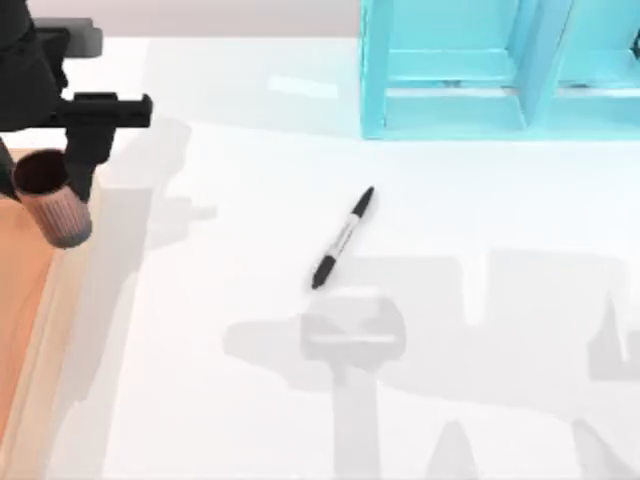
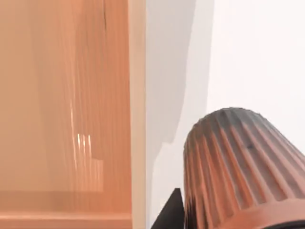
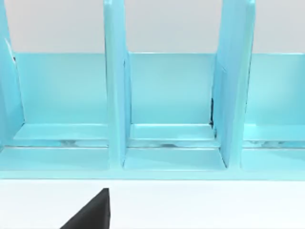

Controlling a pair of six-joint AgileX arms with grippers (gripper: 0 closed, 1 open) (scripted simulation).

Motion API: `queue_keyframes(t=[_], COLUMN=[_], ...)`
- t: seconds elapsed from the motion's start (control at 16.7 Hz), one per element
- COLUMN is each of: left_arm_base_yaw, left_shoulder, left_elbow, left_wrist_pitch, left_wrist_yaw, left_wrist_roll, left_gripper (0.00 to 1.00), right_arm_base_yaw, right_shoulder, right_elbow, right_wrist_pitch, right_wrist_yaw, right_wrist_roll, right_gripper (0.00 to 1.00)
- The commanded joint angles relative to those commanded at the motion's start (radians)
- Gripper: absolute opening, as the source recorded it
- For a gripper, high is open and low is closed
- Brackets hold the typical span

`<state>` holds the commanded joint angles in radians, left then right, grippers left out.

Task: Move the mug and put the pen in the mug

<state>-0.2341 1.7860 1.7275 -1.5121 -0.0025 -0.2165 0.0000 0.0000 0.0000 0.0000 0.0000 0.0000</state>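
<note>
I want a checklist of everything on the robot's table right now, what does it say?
Surface: white table, shadows across it.
Job's things: mug held tilted above the wooden tray's edge at the table's left; pen lying slanted mid-table, nothing touching it.
Clutter: nothing seen.
Grippers: left gripper at the far left, closed on the mug; right gripper, a dark fingertip facing the shelf.
Cables: nothing seen.
Surroundings: turquoise shelf unit with compartments at the back right.
</note>
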Motion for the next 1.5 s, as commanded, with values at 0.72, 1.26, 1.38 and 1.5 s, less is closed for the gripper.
queue_keyframes(t=[0.72,1.26,1.38,1.5], left_arm_base_yaw=[-0.132,-0.194,-0.195,-0.195], left_shoulder=[0.047,0.077,0.084,0.094], left_elbow=[-0.149,-0.239,-0.272,-0.312], left_wrist_pitch=[0.203,0.313,0.349,0.408], left_wrist_yaw=[0.002,0.002,0.002,0.002], left_wrist_roll=[-0.121,-0.189,-0.189,-0.189], left_gripper=[0.0,0.0,0.0,0.0], right_arm_base_yaw=[0.0,0.0,0.0,0.0], right_shoulder=[0.0,0.0,0.0,0.0], right_elbow=[0.0,0.0,0.0,0.0], right_wrist_pitch=[0.0,0.0,0.0,0.0], right_wrist_yaw=[0.0,0.0,0.0,0.0], right_wrist_roll=[0.0,0.0,0.0,0.0], right_gripper=[1.0,1.0,1.0,1.0])
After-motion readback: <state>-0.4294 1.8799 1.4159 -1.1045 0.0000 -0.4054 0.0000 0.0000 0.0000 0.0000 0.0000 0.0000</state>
